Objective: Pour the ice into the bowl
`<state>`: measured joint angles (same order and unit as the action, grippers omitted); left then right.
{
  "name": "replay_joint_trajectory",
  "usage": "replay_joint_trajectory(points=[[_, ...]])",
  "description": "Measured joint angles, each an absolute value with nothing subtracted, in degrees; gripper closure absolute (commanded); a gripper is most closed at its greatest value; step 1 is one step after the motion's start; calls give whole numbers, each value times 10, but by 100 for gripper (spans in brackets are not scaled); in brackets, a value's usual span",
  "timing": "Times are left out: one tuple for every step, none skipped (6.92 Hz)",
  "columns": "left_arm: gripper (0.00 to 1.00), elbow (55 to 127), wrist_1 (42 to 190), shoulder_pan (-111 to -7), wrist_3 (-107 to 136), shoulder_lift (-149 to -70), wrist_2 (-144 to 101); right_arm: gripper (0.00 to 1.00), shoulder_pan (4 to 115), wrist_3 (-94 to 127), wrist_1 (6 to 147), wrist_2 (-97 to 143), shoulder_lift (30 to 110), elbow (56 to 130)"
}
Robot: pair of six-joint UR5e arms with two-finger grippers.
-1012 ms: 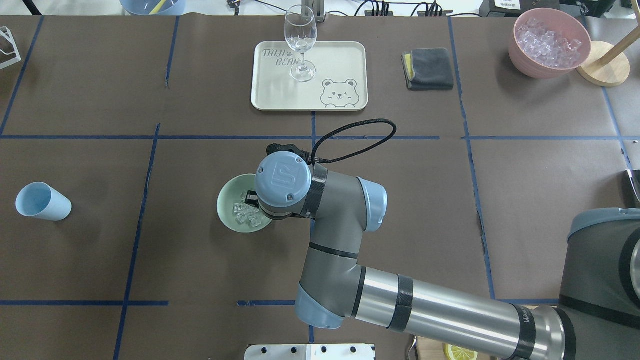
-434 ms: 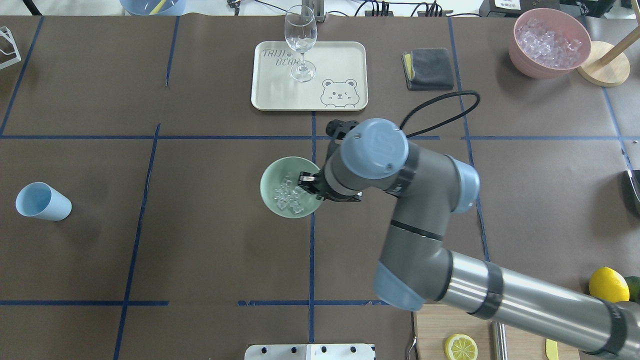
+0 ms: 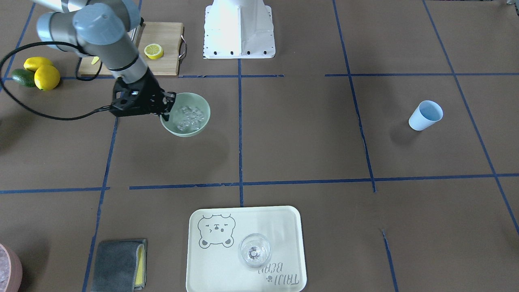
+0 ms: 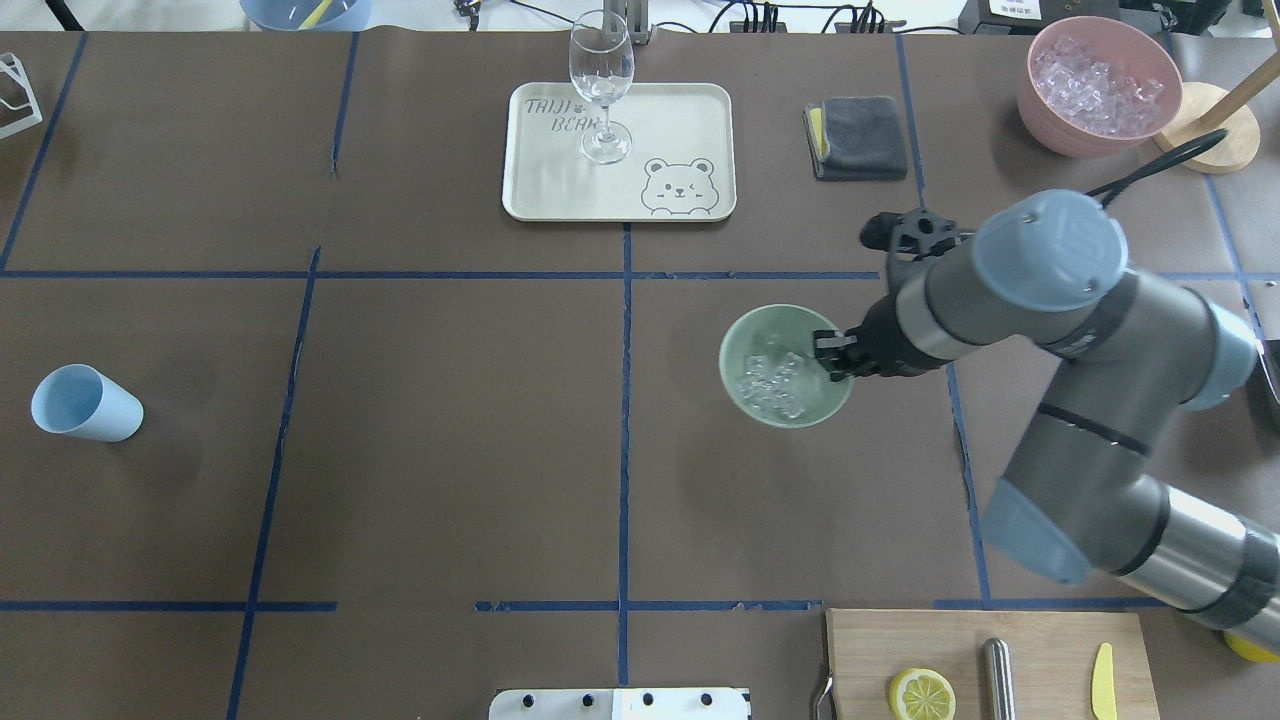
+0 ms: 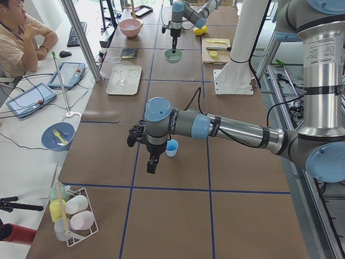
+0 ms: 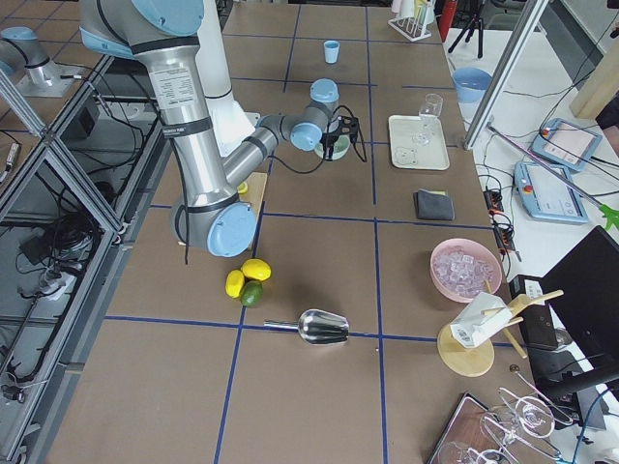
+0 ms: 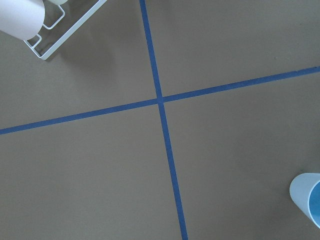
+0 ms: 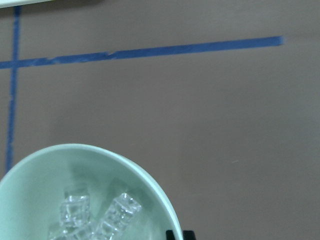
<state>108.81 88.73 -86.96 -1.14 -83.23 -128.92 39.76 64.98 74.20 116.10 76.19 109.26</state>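
Cream tray (image 4: 690,110), printed "TAIJI BEAR", beside bear drawing

The brown, blue-taped table (image 4: 400,480) is seen from overhead: a tray (image 4: 700,120) is set at 12 o'clock, a grey cloth (image 4: 860,137) at 1, a pink bowl (image 4: 1042,126) at 2, a cutting board (image 4: 1040,645) at 5, a blue cup (image 4: 85,403) at 9.

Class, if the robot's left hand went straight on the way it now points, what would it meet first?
Probably the bare table near the blue tape cross: the left hand points straight down, and the blue cup stands off to one side. Depth is unclear.
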Motion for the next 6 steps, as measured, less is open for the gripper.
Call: replay_joint_trajectory(points=[[0, 1088, 888, -869, -11, -832, -1289, 100, 446, 581, 708, 1198, 819, 1090], [0, 1087, 888, -869, -11, -832, -1289, 100, 492, 522, 688, 1238, 860, 1083], [0, 1087, 888, -869, -11, -832, -1289, 100, 532, 462, 679, 1266, 895, 1075], [0, 1087, 888, -869, -11, -832, -1289, 100, 563, 410, 676, 1284, 919, 1060], [0, 1087, 888, -868, -11, -832, -1290, 100, 583, 379, 672, 1301, 933, 1041], [0, 1087, 888, -868, -11, -832, -1290, 100, 592, 368, 653, 1311, 944, 1020]])
